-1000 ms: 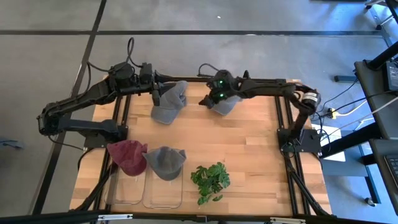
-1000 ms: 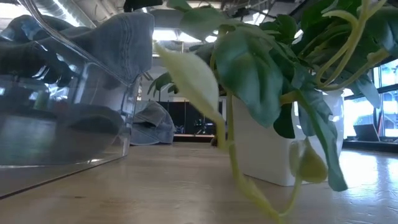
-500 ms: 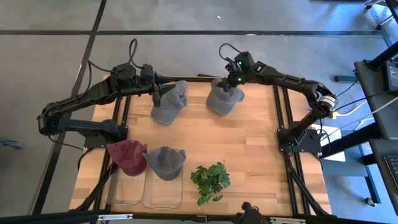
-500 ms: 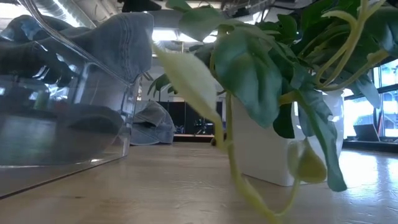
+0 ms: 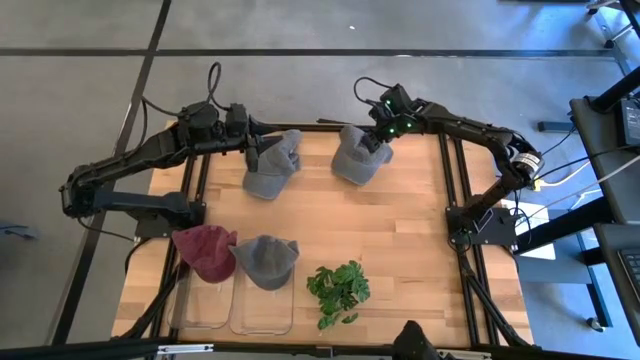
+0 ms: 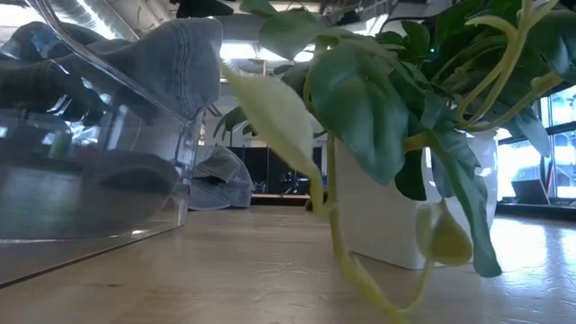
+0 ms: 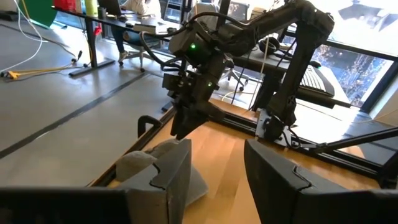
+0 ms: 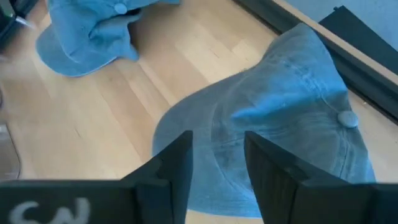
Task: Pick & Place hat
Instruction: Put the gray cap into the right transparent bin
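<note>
Two grey-blue hats lie near the table's far edge. The left hat rests on the wood, and my left gripper stands part open high above it. The right hat lies with its crown up and its button showing. My right gripper hangs open over its far right part, with cloth showing between the fingers. The left wrist view shows that gripper pointing down just above the hat. My left gripper is part open well above the left hat; it does not touch the cloth. My right gripper points down from above over the right hat's crown; I cannot tell whether its fingertips touch it.
A dark red hat and a grey hat sit on two clear containers at the near left. A leafy plant in a white pot stands near the front. Bare wood lies mid-table.
My right gripper has drawn back from the right hat's left side toward the table's far right corner. The hat, which it partly covered, is now less covered but not in full view, and has not moved. The left arm has kept still.
</note>
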`<state>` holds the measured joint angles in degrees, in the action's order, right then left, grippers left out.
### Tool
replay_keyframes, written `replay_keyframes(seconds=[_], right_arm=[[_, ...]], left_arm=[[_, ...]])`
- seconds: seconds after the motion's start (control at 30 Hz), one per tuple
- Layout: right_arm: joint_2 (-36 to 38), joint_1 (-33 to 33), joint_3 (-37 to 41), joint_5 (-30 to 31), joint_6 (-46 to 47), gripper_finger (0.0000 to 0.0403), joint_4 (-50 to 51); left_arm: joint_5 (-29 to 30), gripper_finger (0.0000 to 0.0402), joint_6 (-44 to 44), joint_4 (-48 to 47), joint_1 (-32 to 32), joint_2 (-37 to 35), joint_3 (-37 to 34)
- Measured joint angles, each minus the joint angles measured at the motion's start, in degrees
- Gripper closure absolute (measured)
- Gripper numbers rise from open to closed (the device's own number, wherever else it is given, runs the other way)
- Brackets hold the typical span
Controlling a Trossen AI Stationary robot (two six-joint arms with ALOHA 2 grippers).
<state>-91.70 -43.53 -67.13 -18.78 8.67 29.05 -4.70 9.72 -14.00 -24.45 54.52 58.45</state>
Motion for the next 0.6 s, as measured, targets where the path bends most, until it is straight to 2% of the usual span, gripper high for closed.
replay_keyframes(seconds=[0.17,0.33,0.5,0.6], right_arm=[[-0.02,-0.47,-0.02,8.52,0.16,0.0195,0.10],[-0.02,-2.06,-1.21,16.54,-0.37,0.0142,8.30],[-0.02,-4.78,2.14,16.21,0.15,0.0127,8.27],[-0.07,-7.39,5.56,10.30,1.02,0.0129,5.30]], left_arm=[[-0.01,0.0258,0.06,0.00,0.00,0.00,0.00],[-0.01,0.0256,0.10,0.00,0.00,0.00,0.00],[-0.01,0.0258,0.21,0.00,0.00,0.00,0.00],[-0.02,0.0257,0.21,-0.01,-0.01,0.00,0.00]])
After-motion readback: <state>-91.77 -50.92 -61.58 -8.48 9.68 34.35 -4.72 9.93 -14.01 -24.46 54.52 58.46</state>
